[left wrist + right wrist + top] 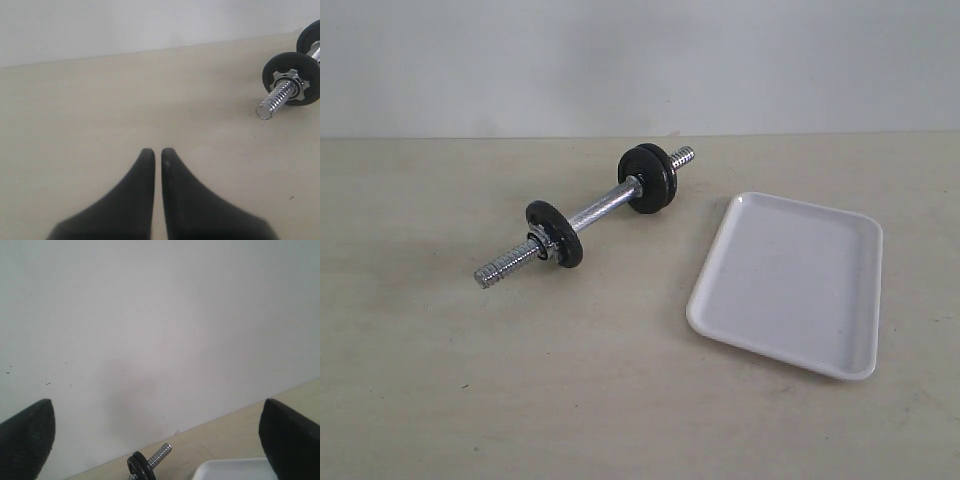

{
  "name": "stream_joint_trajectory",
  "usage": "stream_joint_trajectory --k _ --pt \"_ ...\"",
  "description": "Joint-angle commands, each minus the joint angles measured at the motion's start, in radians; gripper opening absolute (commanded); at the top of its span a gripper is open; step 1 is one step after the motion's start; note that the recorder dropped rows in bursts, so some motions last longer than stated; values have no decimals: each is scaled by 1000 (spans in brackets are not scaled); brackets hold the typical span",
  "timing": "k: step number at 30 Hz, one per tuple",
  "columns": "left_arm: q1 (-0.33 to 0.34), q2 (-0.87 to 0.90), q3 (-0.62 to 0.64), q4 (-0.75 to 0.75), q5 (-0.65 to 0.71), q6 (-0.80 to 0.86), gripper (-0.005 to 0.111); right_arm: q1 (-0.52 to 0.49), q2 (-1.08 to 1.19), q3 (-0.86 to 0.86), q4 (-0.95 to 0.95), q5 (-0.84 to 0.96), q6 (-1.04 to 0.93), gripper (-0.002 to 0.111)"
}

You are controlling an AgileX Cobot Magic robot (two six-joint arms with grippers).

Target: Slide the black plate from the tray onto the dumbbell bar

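Note:
The chrome dumbbell bar (605,205) lies on the table and carries three black plates. One black plate (556,234) sits near its front threaded end behind a star nut, and two (647,178) sit pressed together at the far end. The white tray (790,285) lies to the right with nothing in it. Neither gripper shows in the exterior view. My left gripper (157,152) is shut and empty over bare table, short of the bar's front end (274,102). My right gripper (157,410) stands wide open and empty, raised, looking at the far plates (140,467) and a tray corner (230,470).
A pale wall rises behind the beige table. Bare tabletop lies in front of the bar and the tray.

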Motion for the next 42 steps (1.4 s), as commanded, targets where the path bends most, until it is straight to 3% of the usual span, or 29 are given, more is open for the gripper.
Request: stream_joint_trajectory --k 1,42 --pt "2 -2 4 5 3 -6 4 -1 2 4 -2 -2 -6 103" --pt "6 -2 4 5 1 -5 4 -1 2 4 -16 -54 -12 103"
